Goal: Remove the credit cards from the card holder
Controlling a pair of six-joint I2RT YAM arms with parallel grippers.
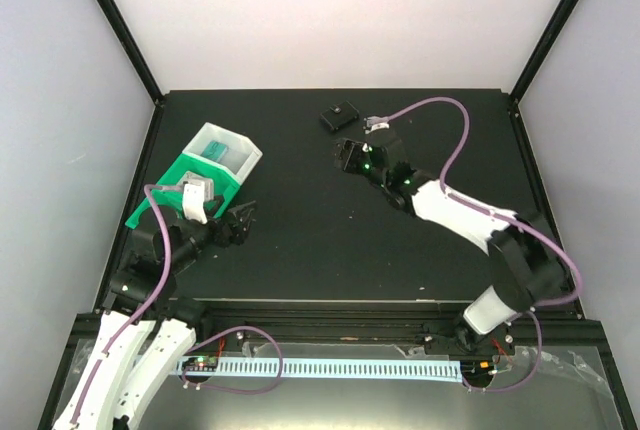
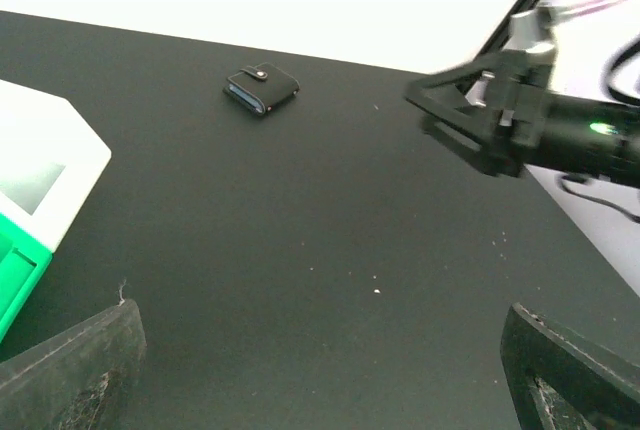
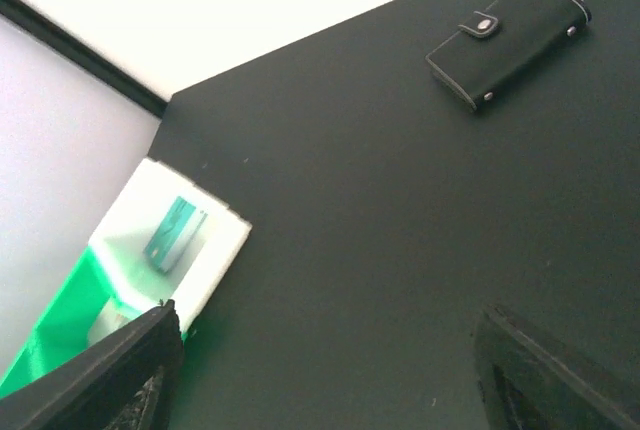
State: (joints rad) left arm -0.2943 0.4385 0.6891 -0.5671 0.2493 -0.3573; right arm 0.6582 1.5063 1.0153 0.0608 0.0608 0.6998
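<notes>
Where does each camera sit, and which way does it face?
Top external: above, behind the bases, looking down on the table; both arms show.
Left wrist: on the left gripper, facing across to the card holder; own fingers at bottom.
Right wrist: on the right gripper, facing the card holder and white bin; own fingers at bottom.
Shared: all see the card holder.

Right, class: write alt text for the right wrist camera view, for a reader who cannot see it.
A closed black card holder with a snap tab lies on the black table, upper right, ahead of the open right gripper, whose fingers frame the bottom corners. At left, a white bin holds a teal card, a green bin adjoining it.
</notes>
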